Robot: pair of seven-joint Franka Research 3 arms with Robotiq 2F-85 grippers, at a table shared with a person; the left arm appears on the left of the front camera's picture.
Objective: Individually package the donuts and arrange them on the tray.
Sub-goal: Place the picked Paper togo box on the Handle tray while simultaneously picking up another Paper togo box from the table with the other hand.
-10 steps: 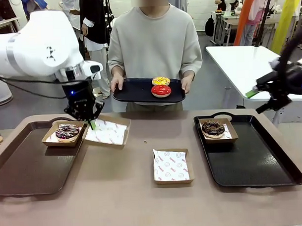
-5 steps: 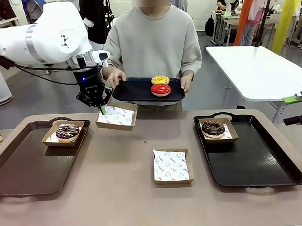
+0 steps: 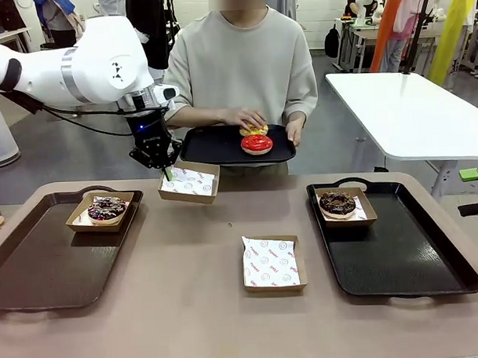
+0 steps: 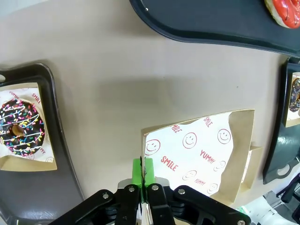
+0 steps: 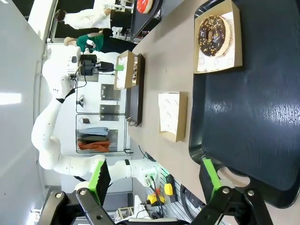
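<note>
Left arm offers an empty box for the next donut.
Left gripper [image 4: 143, 173] is clamped on the rim of an empty paper box [image 3: 189, 182], held off the table just below the person's tray [image 3: 207, 156]. On it, the person's hand [image 3: 245, 117] rests on the yellow donut [image 3: 254, 130], with the red donut [image 3: 256, 143] beside it. The sprinkled donut [image 3: 107, 208] and chocolate donut [image 3: 337, 203] sit boxed on the side trays. Right gripper [image 5: 155, 180] hangs with jaws apart, holding nothing. Next, likely: keep the box level and steady to receive a donut.
</note>
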